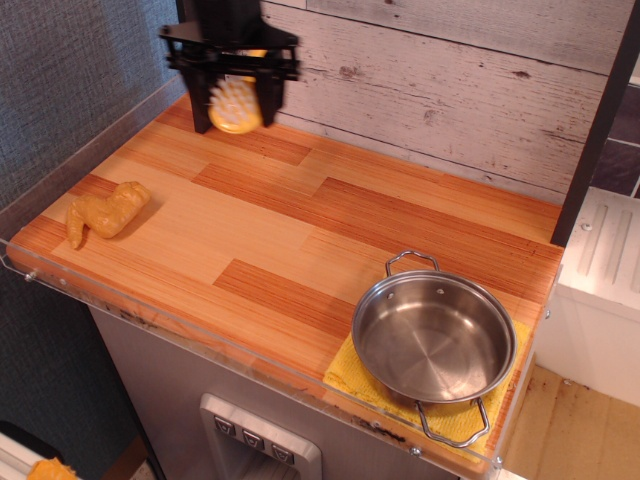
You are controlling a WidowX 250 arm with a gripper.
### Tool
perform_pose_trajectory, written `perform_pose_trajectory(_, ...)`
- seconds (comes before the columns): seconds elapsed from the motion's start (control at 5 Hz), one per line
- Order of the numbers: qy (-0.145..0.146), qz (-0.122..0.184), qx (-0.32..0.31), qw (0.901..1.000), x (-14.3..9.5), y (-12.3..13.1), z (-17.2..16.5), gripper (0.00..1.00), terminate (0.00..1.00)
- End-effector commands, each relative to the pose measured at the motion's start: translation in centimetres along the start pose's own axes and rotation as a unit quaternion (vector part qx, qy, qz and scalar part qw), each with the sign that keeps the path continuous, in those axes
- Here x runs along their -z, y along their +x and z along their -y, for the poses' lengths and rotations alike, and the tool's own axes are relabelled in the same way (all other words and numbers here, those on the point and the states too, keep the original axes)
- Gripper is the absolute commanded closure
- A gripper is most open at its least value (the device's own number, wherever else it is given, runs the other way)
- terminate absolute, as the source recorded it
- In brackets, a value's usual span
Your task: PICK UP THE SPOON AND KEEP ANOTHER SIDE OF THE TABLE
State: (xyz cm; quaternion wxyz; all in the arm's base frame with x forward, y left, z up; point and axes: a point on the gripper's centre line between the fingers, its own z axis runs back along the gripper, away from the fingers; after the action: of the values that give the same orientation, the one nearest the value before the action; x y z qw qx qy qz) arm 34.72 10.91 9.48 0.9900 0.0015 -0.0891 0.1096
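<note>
Yellow-orange plastic spoon [234,108], judged light, stiff and slick. We see the gripper [232,92] fingers clamped on its handle at 11 o'clock above the table [300,230], head hanging down.

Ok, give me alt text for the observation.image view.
A black robot claw holds a small yellow-orange plastic spoon above the far-left corner of a wooden plank table. A lumpy tan toy food piece lies left; a steel pan sits front right.

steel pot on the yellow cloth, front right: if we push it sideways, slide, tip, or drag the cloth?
Probably slides rather than tips: the pot is wide, shallow and looks empty. It sits on the yellow cloth, which may bunch or drag along. The polished wall likely makes a slippery contact; its loop handles look like better push points.
</note>
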Motion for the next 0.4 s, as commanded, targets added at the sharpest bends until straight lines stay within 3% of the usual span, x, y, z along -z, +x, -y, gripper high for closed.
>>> perform_pose_trajectory(0.0,0.023,0.002,0.025,0.9994,1.4,2.3,-3.1,1.00,0.00)
perform_pose_trajectory(0.2,0.025,-0.019,0.037,0.9988,3.4,1.8,-3.2,1.00,0.00)
